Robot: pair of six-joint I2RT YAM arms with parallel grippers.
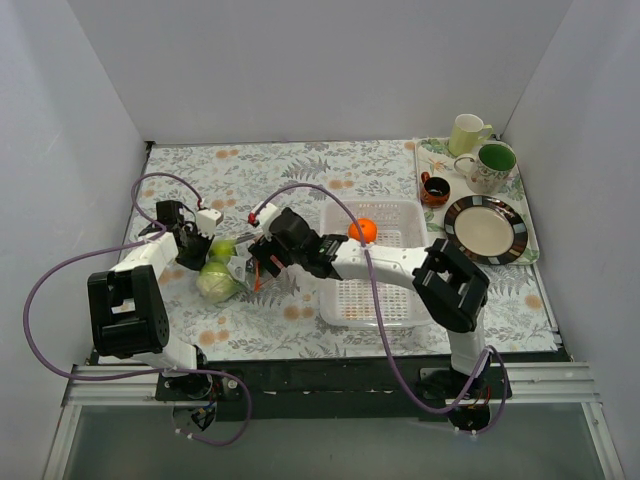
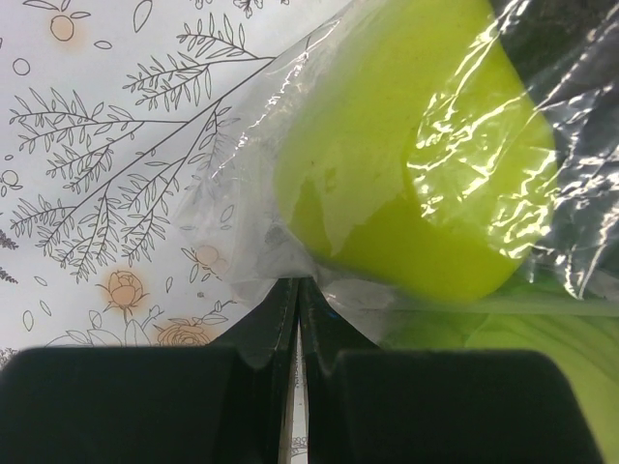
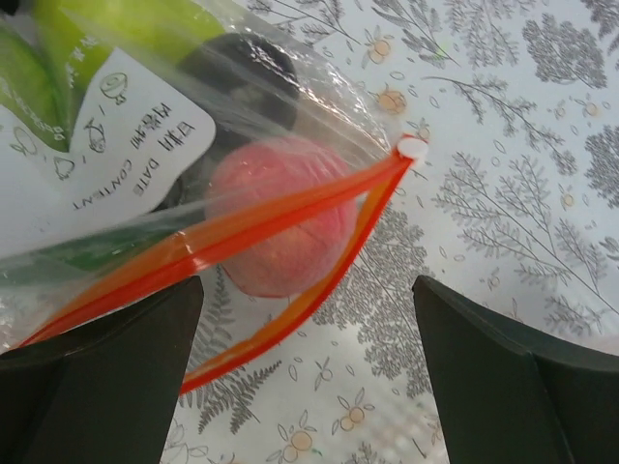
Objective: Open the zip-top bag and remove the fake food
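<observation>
- The bag (image 1: pixel 222 270) lies on the table, long axis left to right, mouth towards the right claw (image 3: pixel 308 329).
- It is clear and crinkled, its red zip strip (image 3: pixel 242 230) parted, with a green fruit (image 2: pixel 387 164) and a peach fruit (image 3: pixel 271 174) inside.
- The left claw (image 2: pixel 298 319) pinches the bag's edge; the right claw gapes wide, gripping nothing.
- An orange fruit (image 1: pixel 363 231) sits in the basket (image 1: pixel 375 300).

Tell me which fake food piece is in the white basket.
The round orange plastic fruit, in the far part of the white perforated plastic basket. The peach-red piece and light green piece are inside the clear zip-top plastic bag.
</observation>
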